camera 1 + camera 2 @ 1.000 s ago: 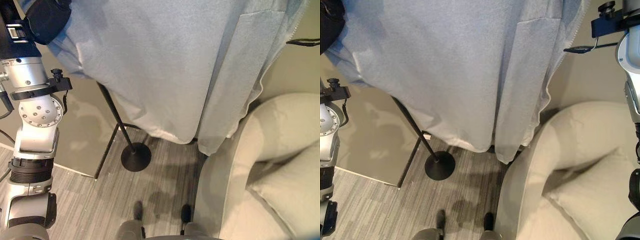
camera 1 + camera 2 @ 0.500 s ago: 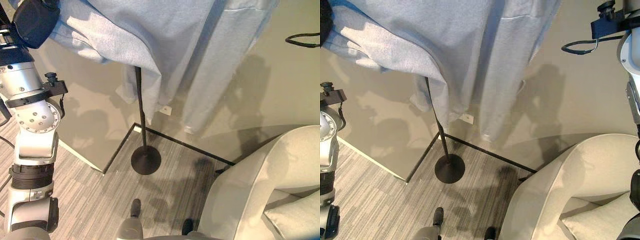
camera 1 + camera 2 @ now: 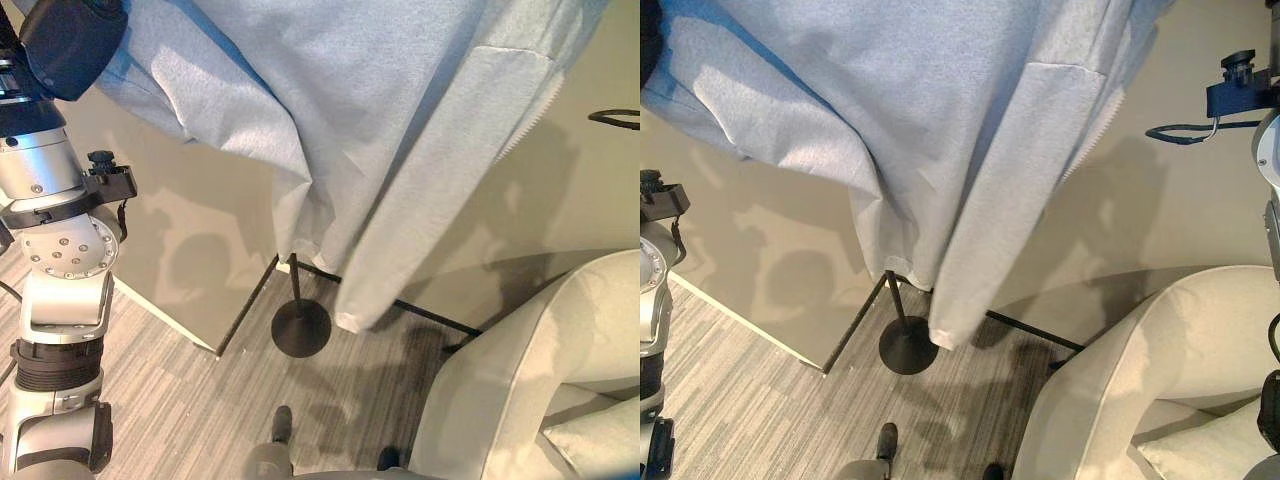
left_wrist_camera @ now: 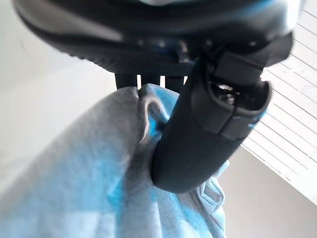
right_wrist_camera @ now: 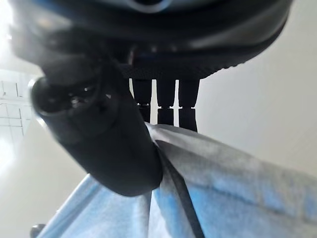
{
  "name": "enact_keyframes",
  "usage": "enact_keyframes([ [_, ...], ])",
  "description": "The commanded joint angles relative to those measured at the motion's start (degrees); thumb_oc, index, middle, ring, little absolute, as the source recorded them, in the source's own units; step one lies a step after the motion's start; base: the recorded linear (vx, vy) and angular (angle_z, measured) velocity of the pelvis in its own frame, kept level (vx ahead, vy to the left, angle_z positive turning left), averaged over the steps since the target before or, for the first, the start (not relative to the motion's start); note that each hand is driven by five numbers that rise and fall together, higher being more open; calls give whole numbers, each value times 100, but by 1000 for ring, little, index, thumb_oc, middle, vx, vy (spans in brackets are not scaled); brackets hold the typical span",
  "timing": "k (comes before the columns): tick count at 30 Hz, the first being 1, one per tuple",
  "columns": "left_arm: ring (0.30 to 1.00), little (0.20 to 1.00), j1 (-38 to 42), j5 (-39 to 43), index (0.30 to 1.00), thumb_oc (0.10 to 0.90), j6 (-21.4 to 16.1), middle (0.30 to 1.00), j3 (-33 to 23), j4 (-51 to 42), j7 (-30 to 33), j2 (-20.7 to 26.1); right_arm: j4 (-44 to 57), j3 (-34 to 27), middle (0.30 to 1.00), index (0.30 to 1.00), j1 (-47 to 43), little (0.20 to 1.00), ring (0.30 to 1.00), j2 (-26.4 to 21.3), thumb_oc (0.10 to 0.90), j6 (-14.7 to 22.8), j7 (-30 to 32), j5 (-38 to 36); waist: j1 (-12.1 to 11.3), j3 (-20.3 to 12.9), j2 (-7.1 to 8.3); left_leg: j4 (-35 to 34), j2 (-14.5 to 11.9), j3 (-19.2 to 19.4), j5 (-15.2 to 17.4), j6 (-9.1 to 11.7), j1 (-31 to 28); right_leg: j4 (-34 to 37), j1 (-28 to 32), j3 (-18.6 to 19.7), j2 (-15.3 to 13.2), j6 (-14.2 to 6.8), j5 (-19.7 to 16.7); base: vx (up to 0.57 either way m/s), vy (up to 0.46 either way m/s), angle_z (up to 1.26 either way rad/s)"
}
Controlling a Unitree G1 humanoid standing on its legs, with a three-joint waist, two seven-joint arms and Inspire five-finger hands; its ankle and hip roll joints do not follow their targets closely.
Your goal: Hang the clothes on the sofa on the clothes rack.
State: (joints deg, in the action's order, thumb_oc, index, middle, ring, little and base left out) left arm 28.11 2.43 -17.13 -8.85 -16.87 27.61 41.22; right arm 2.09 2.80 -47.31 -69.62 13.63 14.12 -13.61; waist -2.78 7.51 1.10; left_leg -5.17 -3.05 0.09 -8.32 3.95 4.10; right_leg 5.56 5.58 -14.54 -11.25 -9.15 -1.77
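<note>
I see a soft, matt, pale blue knit garment (image 3: 380, 120), pinched in my hard, dark plastic hands (image 4: 208, 129) (image 5: 109, 148). The rack's pole and round base (image 3: 301, 327) look matt black metal. The sofa (image 3: 540, 380) is smooth cream upholstery; the floor (image 3: 180, 400) is streaked grey wood-look planking.

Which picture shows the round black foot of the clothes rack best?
The left eye view: the rack's base sits unhidden on the floor under the blue garment. The right eye view shows it too, partly behind the hem. The wrist views show hands gripping cloth.

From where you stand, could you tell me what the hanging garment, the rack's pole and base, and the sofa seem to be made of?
Garment: soft light-blue knit or fleece, matte, draping in folds, zipper teeth along one edge.
Rack pole and base: probably black-painted metal, thin, rigid, with a smooth round foot.
Sofa: cream upholstery, likely woven fabric, matte and padded.
</note>
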Motion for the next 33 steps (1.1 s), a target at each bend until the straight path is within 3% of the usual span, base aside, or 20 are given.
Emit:
enact_keyframes([
  [1,300,300,247,439,300,400,-182,300,32,240,-104,380,-374,-455,300,300,-109,300,300,54,400,-40,349,29,70,-762,273,17,-403,682,1145,385,-866,-56,166,89,-227,-153,179,4,-25,-6],
  [8,300,300,490,707,300,400,-200,300,547,362,-483,240,-265,-727,300,300,222,300,300,-18,400,-70,446,467,286,-759,182,17,-500,821,1147,394,-939,-56,121,227,-146,-128,210,-9,-23,-11],
  [12,300,300,437,798,300,400,-238,300,476,362,-458,130,-310,-990,300,300,482,300,300,-87,400,-81,548,600,356,-774,174,17,-548,879,1170,401,-993,-56,123,281,-104,-115,231,6,-17,-12],
  [24,300,300,-42,681,300,400,-280,300,-264,183,-158,75,-296,-1423,300,300,1038,300,300,-47,400,-70,460,575,274,-786,221,17,-642,935,1175,430,-1112,-56,200,301,-16,-56,318,-8,-26,-9],
  [33,300,300,-825,872,300,400,-448,300,-1168,-203,-124,42,-70,-2219,300,300,1702,300,300,213,400,23,504,475,103,-789,192,17,-712,789,1079,521,-1092,-56,332,130,56,18,443,-22,-59,9],
])
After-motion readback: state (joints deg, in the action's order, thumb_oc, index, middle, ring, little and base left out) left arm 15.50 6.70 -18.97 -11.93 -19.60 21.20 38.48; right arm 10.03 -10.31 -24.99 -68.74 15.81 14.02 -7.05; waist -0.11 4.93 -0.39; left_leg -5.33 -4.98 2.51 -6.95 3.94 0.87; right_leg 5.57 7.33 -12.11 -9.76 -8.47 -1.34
